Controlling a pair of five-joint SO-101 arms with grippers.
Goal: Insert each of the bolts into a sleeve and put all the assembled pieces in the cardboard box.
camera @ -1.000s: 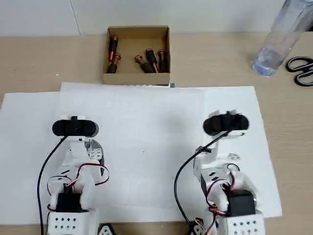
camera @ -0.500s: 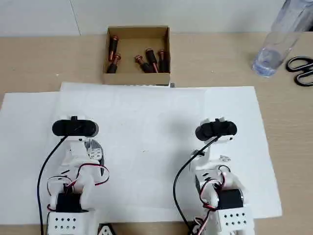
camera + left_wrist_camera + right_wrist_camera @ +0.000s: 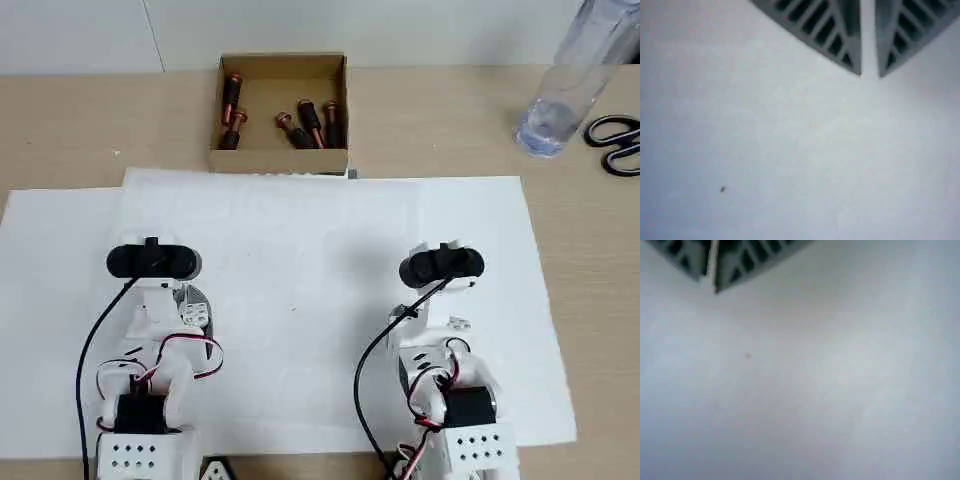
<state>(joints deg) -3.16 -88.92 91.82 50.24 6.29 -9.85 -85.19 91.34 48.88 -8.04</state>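
Note:
The cardboard box (image 3: 280, 160) stands at the back of the table, beyond the white paper. Inside it lie several copper-headed bolts in black sleeves (image 3: 310, 124), one pair by its left wall (image 3: 232, 100). Both arms are folded back near the front edge, far from the box. The left arm (image 3: 152, 262) sits at front left and the right arm (image 3: 441, 267) at front right. In the left wrist view, my left gripper (image 3: 869, 75) hangs shut over bare paper, holding nothing. My right gripper (image 3: 711, 287) is likewise shut and empty above the paper.
A large white paper sheet (image 3: 300, 250) covers the middle of the wooden table. A clear plastic bottle (image 3: 565, 90) stands at the back right, with black scissors (image 3: 615, 143) beside it at the right edge.
The right arm has pulled back toward the front edge and slightly left, then stayed still. The left arm and the box's contents have not moved.

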